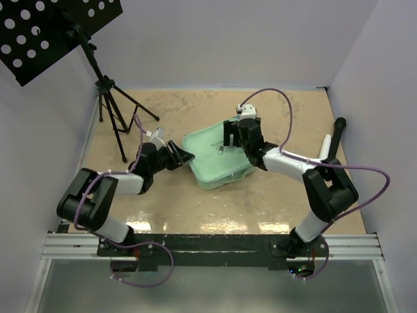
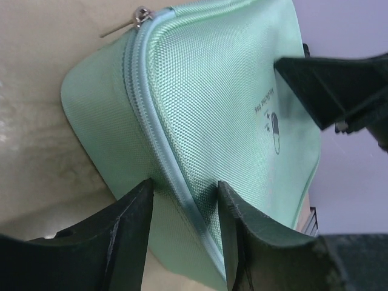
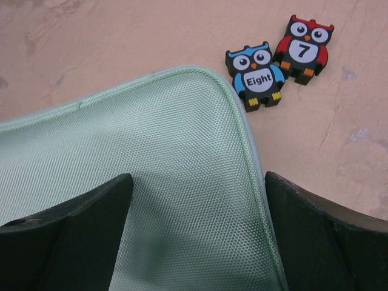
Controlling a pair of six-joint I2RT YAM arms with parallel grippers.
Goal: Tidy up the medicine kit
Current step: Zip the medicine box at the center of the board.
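Observation:
The medicine kit [image 1: 214,163] is a mint-green zip case lying mid-table, its lid down and the zip run along its edge. In the left wrist view the kit [image 2: 212,91] shows a pill mark on the lid and a metal zip pull [image 2: 140,14] at the top. My left gripper [image 1: 182,156] is at its left corner, fingers [image 2: 130,233] either side of the zip seam and pressed on the fabric. My right gripper [image 1: 233,135] hangs open over the far part of the kit's lid [image 3: 151,182], one finger past its edge.
Two owl number tiles, a blue "Eight" [image 3: 257,74] and a red "7" [image 3: 304,47], lie on the table just beyond the kit's corner. A black tripod stand [image 1: 115,112] with a perforated plate [image 1: 45,32] is at the back left. A white-and-black handle [image 1: 330,145] lies at the right wall.

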